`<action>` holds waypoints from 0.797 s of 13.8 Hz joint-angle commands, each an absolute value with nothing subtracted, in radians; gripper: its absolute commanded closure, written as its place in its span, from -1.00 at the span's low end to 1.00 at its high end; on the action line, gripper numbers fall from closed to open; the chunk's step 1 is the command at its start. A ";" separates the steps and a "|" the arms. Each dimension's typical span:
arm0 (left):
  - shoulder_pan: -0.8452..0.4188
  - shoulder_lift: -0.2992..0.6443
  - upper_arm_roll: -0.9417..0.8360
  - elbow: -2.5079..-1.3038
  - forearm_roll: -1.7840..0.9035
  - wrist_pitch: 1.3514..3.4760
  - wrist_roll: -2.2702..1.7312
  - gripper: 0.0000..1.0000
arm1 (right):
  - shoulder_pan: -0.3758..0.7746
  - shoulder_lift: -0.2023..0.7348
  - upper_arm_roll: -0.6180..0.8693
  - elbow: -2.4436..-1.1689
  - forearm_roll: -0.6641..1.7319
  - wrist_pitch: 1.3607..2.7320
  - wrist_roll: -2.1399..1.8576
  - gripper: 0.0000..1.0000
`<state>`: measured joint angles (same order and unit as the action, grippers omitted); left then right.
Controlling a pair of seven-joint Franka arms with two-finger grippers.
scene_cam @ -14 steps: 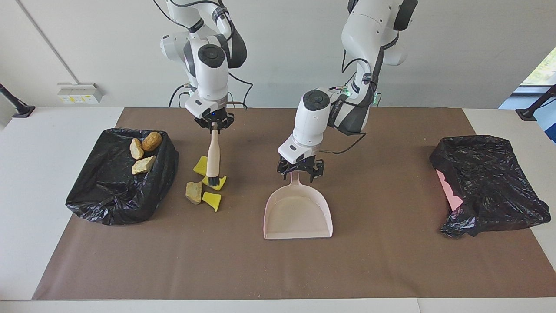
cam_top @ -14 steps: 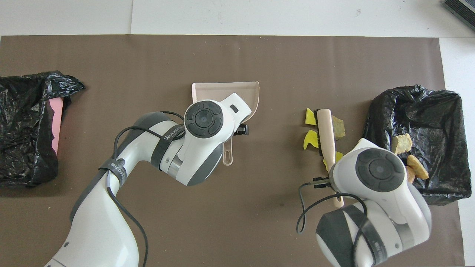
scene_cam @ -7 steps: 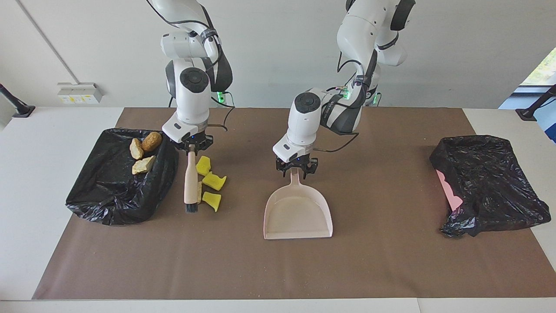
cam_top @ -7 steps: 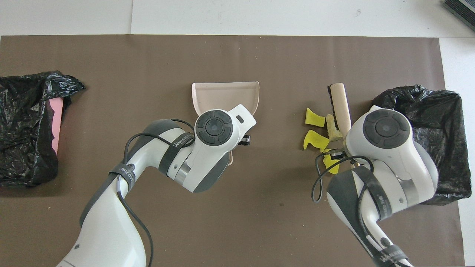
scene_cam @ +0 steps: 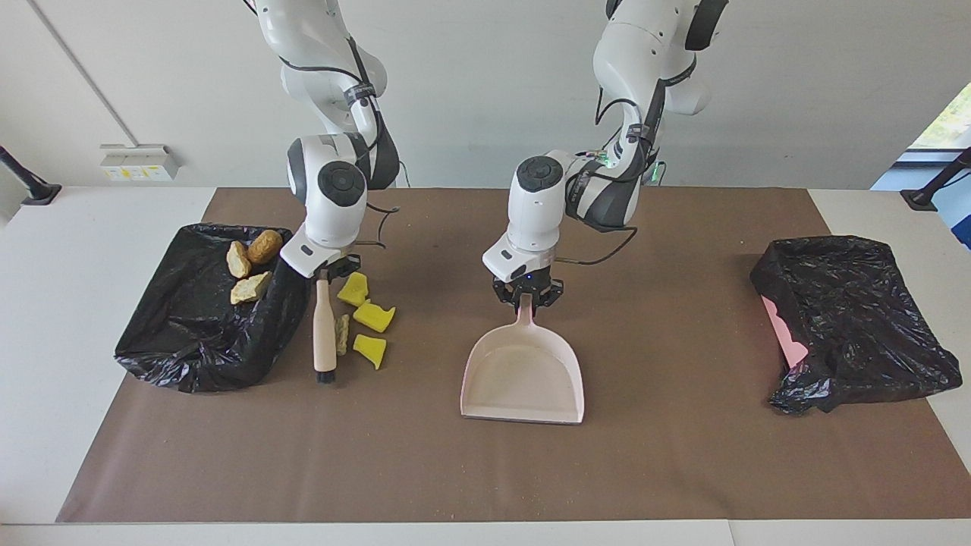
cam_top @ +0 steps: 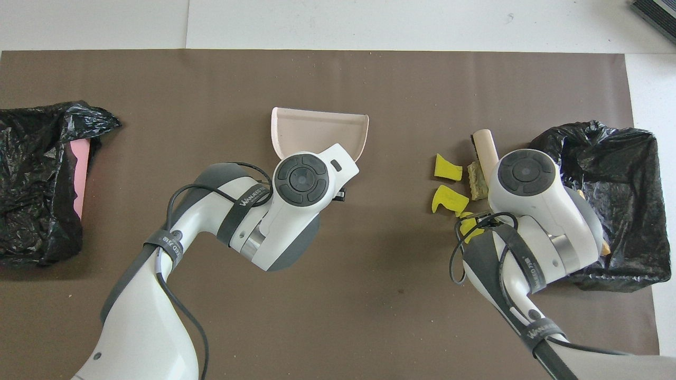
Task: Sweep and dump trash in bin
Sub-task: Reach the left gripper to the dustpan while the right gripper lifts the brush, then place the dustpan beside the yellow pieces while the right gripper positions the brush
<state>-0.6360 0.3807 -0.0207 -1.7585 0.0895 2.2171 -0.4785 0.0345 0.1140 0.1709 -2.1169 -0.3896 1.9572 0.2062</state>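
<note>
The trash on the mat is three yellow sponge chunks and a tan lump, beside the black-bagged bin. Three bread-like pieces lie in that bin. My right gripper is shut on the top of a wooden brush, which stands between the scraps and the bin with its bristles on the mat. My left gripper is shut on the handle of the pale pink dustpan at mid-table. In the overhead view both grippers are hidden under their wrists.
A second black bag with something pink showing at its edge lies at the left arm's end of the table. A brown mat covers the table, with fine crumbs scattered on it.
My left gripper has closed on the dustpan handle and the pan has turned slightly. My right gripper has carried the brush from among the scraps to their bin side.
</note>
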 commanded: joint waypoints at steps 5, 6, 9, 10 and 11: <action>-0.572 0.304 -0.017 -1.781 0.101 2.040 0.174 1.00 | 0.090 0.126 0.196 -2.094 -0.062 1.876 0.110 1.00; -0.562 0.302 -0.015 -1.786 0.101 2.034 0.293 1.00 | 0.107 0.130 0.196 -2.068 -0.028 1.850 0.113 1.00; -0.546 0.301 -0.017 -1.799 0.101 2.045 0.628 1.00 | 0.089 0.137 0.192 -1.959 -0.041 1.737 0.114 1.00; -0.546 0.298 -0.017 -1.812 0.101 2.055 0.690 1.00 | 0.086 0.126 0.186 -1.948 -0.063 1.709 0.109 1.00; -0.546 0.287 -0.017 -1.827 0.100 2.057 0.707 1.00 | 0.086 0.109 0.190 -1.950 -0.115 1.686 0.110 1.00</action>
